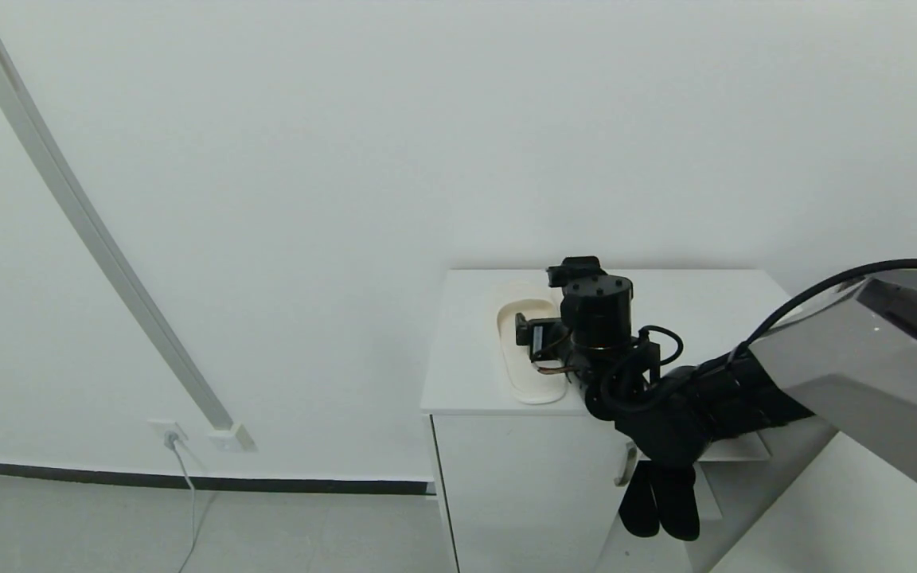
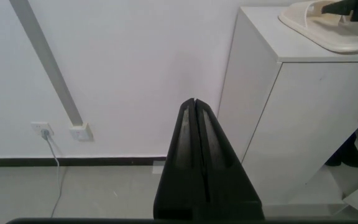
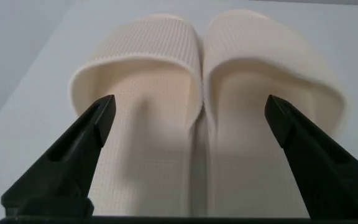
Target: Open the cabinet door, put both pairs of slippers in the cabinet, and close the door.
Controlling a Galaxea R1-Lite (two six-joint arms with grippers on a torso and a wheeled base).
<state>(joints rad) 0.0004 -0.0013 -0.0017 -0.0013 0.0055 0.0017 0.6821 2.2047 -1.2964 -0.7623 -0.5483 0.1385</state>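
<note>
- right gripper (image 3: 189, 118): jaws spread wide and holding nothing. One finger stands at each strap opening of the cream slippers (image 3: 148, 130), so only the inner sides sit between them. No contact visible.
- cream slippers: side by side and touching, soles down on top of the cabinet (image 1: 466, 358). They sit toward its left edge, toe straps toward the wall (image 1: 347, 159), heels near the front edge.
- handling (judgement): they look like moulded foam, so light and soft, likely to squash before they slip. The ribbed straps should give grip. Take hold by squeezing the touching inner sides together, with one finger in each strap opening. With a weak pinch, one slipper could slide out of the pair.
- left gripper (image 2: 194, 109): jaws pressed shut and empty, low and off to the cabinet's left, well apart from the slippers.
- edges: the wall is close behind the top, and the left and front edges drop off.
- below: the left door (image 1: 522, 493) is shut, with the handle (image 1: 626, 465) at its edge. The right side is open, with the black slippers (image 1: 659, 501) inside under a shelf (image 1: 737, 452).
- room (judgement): lift straight up, back out over the front edge, then go down into the opening. Watch the shelf lip and the black pair.
</note>
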